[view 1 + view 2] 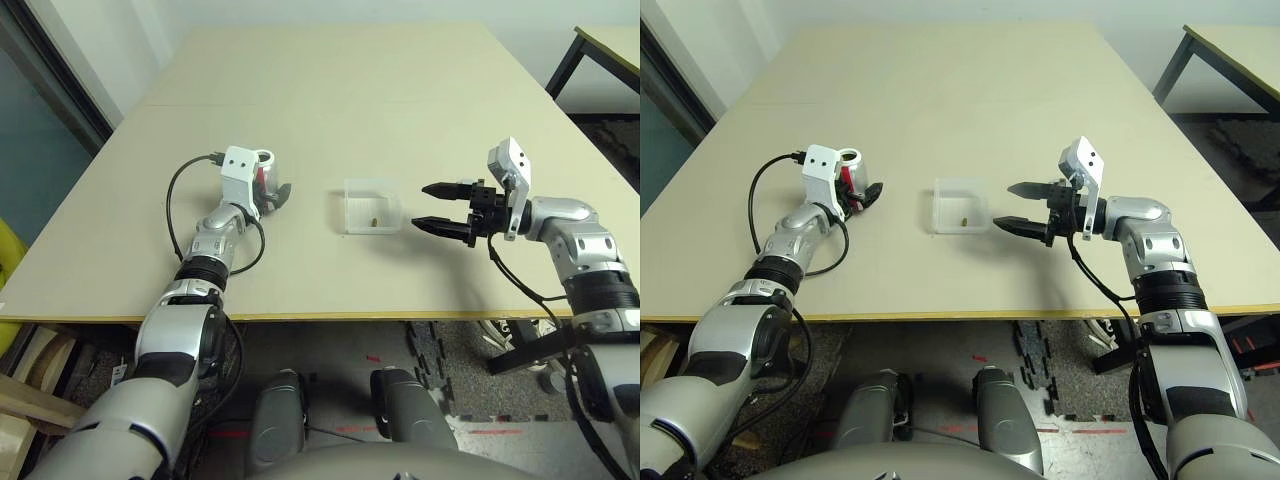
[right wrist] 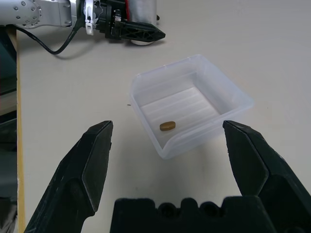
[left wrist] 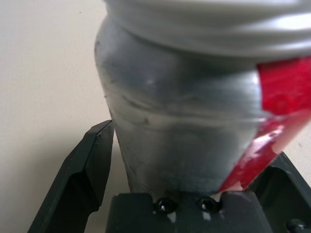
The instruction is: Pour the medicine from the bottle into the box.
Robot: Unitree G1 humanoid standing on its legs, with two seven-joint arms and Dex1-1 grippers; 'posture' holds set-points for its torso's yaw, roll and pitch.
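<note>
The bottle (image 1: 263,175), silvery with a red stripe, stands upright on the table with its round mouth up. My left gripper (image 1: 272,190) is open around its lower body. In the left wrist view a gap shows between one finger (image 3: 90,165) and the bottle's (image 3: 184,126) side. The clear box (image 1: 372,190) sits at mid-table, right of the bottle. The medicine (image 2: 167,126), a small brown pellet, lies on the box's floor. My right gripper (image 1: 421,205) hovers open just right of the box (image 2: 194,63), fingers pointing at it, holding nothing.
The beige table (image 1: 330,90) stretches far behind the objects, and its front edge (image 1: 330,318) lies close below them. A black cable (image 1: 175,200) loops beside my left forearm. A second table (image 1: 610,40) stands at the far right.
</note>
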